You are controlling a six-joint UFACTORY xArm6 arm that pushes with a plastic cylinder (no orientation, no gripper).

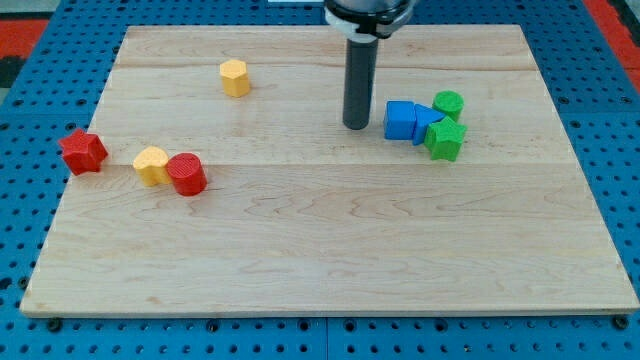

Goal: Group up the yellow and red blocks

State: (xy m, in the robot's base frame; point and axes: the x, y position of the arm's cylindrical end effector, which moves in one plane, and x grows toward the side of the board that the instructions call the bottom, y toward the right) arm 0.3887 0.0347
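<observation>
A yellow hexagonal block [234,77] sits near the view's top left of the wooden board [320,260]. A red star-shaped block [82,151] lies at the board's left edge. A yellow block [151,165] touches a red cylinder [187,174] just to its right. My tip [356,125] rests on the board in the upper middle, just left of the blue blocks and far right of all yellow and red blocks.
A blue cube [400,120] and a second blue block [427,123] sit right of my tip, touching a green cylinder [448,103] and a green star-shaped block [445,140]. A blue perforated surface [30,220] surrounds the board.
</observation>
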